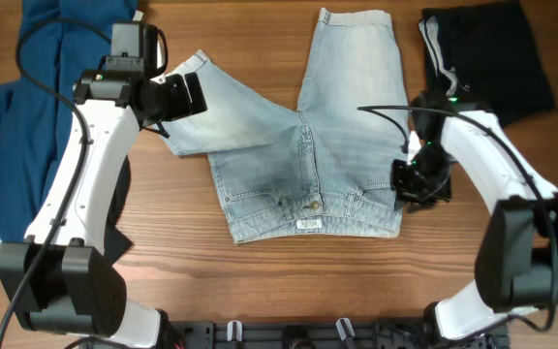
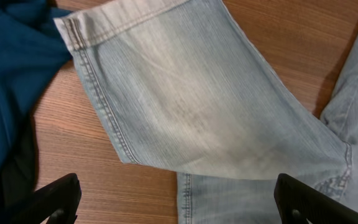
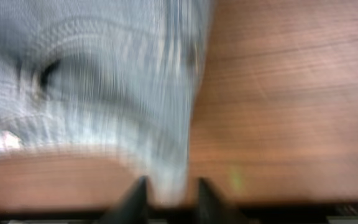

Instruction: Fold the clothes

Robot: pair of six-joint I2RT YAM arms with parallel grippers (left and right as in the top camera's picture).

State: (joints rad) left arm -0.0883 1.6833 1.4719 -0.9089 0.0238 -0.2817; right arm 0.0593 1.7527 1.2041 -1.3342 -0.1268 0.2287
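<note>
The pale-blue denim shorts [image 1: 298, 155] lie flat mid-table, waistband toward the front, with the left leg folded outward. My left gripper [image 1: 177, 97] hovers over that folded leg [image 2: 197, 106], its fingers wide open and empty [image 2: 179, 199]. My right gripper [image 1: 417, 184] is at the right end of the waistband. In the blurred right wrist view its fingers [image 3: 169, 193] are close together with the denim edge [image 3: 104, 93] visible beyond them.
A dark-blue shirt [image 1: 27, 107] lies spread at the far left and shows in the left wrist view [image 2: 11, 74]. Black shorts with a white drawstring [image 1: 492, 53] lie at the back right. Bare wooden table [image 1: 163, 262] runs along the front.
</note>
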